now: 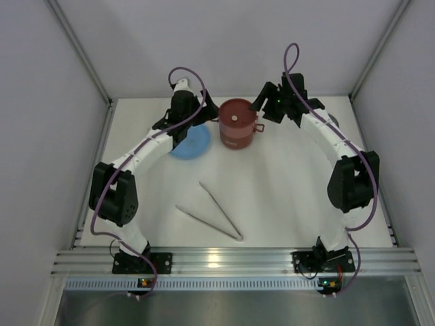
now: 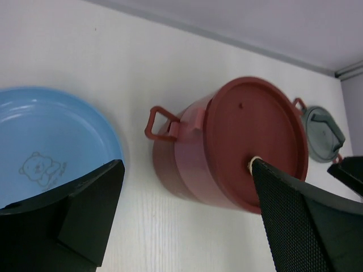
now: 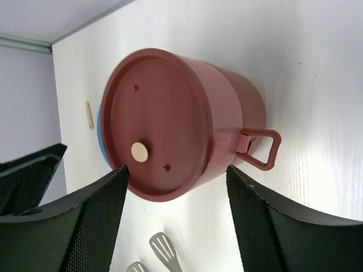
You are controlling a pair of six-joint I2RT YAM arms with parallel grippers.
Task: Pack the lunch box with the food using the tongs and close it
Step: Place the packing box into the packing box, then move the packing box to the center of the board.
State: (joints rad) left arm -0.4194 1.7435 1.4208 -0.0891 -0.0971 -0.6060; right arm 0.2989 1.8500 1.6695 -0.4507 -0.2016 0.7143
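Note:
The dark-red lunch box (image 1: 236,124) stands stacked at the back of the table with a flat red lid and a cream knob (image 3: 139,152) on top. Its grey eared cover (image 2: 323,133) lies on the table to the right of it. My right gripper (image 3: 176,181) hovers open just right of and above the box (image 3: 164,113), nothing between its fingers. My left gripper (image 2: 187,195) is open over the table between the blue plate and the box (image 2: 238,141), holding nothing. The silver tongs (image 1: 216,210) lie in a V on the near middle of the table. The food is out of view.
A flat light-blue plate (image 2: 51,136) with a bear drawing lies left of the box and looks bare. A small cream stick (image 3: 88,115) lies on the table left of the plate. Grey enclosure walls stand close behind and at both sides.

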